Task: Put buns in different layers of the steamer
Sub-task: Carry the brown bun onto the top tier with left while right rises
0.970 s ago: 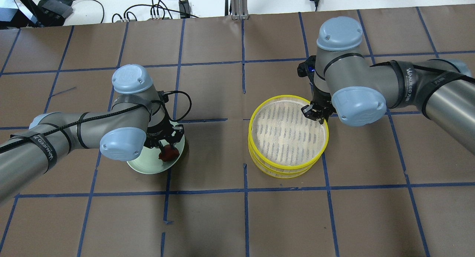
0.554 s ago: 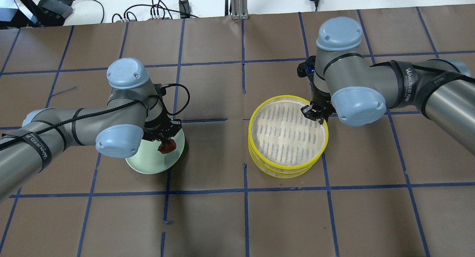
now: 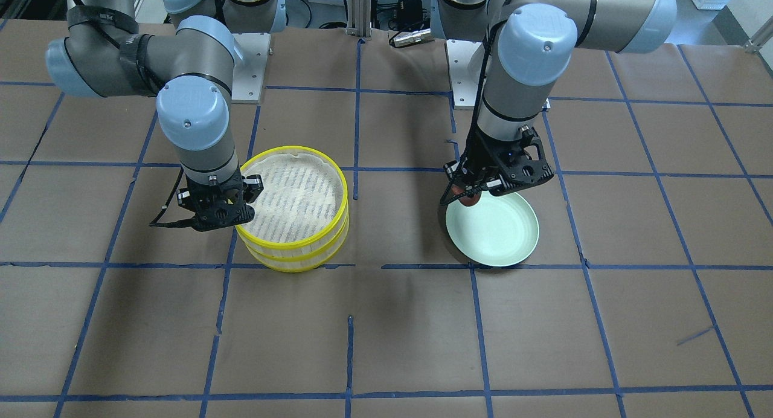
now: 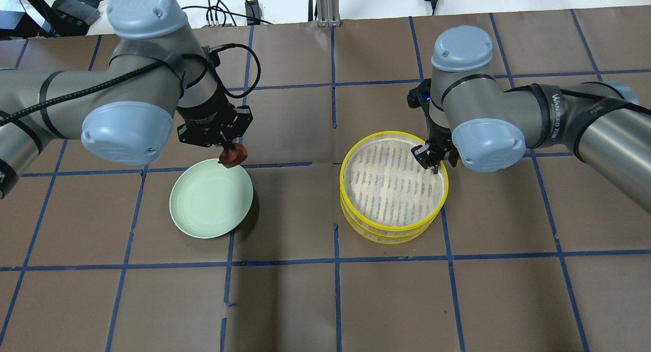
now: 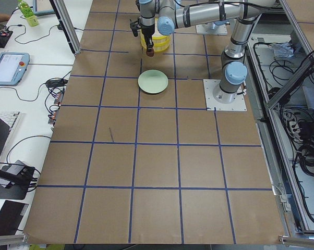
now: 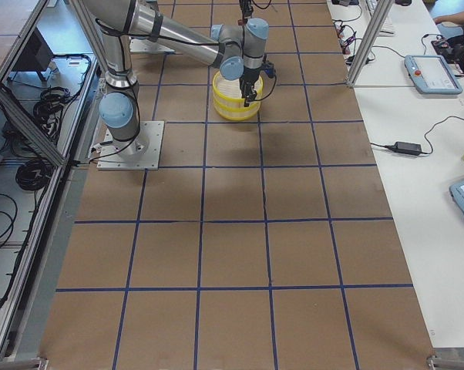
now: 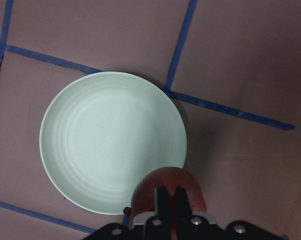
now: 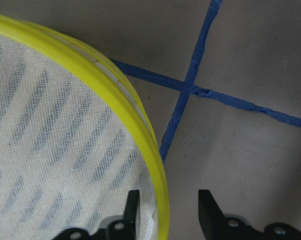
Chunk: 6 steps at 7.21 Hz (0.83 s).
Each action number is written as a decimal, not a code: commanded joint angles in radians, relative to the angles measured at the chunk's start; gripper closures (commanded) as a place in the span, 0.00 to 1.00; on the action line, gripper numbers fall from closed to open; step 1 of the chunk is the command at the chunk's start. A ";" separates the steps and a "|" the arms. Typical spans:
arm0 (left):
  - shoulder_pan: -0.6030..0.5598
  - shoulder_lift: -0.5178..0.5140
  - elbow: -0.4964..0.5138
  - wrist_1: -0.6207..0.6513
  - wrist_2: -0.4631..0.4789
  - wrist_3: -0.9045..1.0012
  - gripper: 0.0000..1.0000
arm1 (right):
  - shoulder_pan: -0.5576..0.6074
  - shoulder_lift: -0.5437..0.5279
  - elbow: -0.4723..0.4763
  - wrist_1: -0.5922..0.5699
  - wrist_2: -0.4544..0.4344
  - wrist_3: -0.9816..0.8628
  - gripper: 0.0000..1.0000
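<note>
Right arm [image 6: 178, 35], the near one, reaches from its base plate [image 6: 136, 150] over the brown worktop [image 6: 294, 254] with a blue tape grid. Its tool [image 6: 248, 97] points down at the rim of the yellow stacked steamer trays [image 6: 228, 108]; jaws too small to judge. Power brick [image 6: 408, 146] on the white desk [image 6: 417, 116].

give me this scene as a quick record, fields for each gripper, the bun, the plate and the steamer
left gripper: shut on the brown bun
brown bun: held in the air above the plate's rim, not resting on it
plate: pale green, nothing on it
right gripper: open, one finger inside and one outside the steamer's top yellow rim
steamer: trays stacked, top one empty, inside of the lower one hidden
</note>
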<state>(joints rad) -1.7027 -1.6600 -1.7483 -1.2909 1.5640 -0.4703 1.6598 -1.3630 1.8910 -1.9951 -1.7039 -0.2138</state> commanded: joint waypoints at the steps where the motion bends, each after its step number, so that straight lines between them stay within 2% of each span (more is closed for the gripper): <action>1: -0.093 -0.015 0.046 0.002 -0.041 -0.181 0.99 | -0.002 -0.011 -0.013 0.004 0.001 -0.002 0.17; 3: -0.150 -0.046 0.049 0.129 -0.145 -0.331 0.99 | -0.011 -0.062 -0.094 0.062 0.018 0.000 0.16; 4: -0.210 -0.087 0.050 0.189 -0.150 -0.432 0.99 | -0.034 -0.117 -0.137 0.134 0.083 0.004 0.16; 5: -0.280 -0.143 0.053 0.273 -0.147 -0.509 0.99 | -0.067 -0.155 -0.209 0.215 0.113 0.020 0.17; 6: -0.313 -0.196 0.073 0.348 -0.148 -0.590 0.99 | -0.089 -0.174 -0.310 0.339 0.150 0.037 0.17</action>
<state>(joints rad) -1.9599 -1.7923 -1.6913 -1.0364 1.4190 -0.9592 1.6011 -1.5021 1.6878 -1.7863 -1.6000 -0.1952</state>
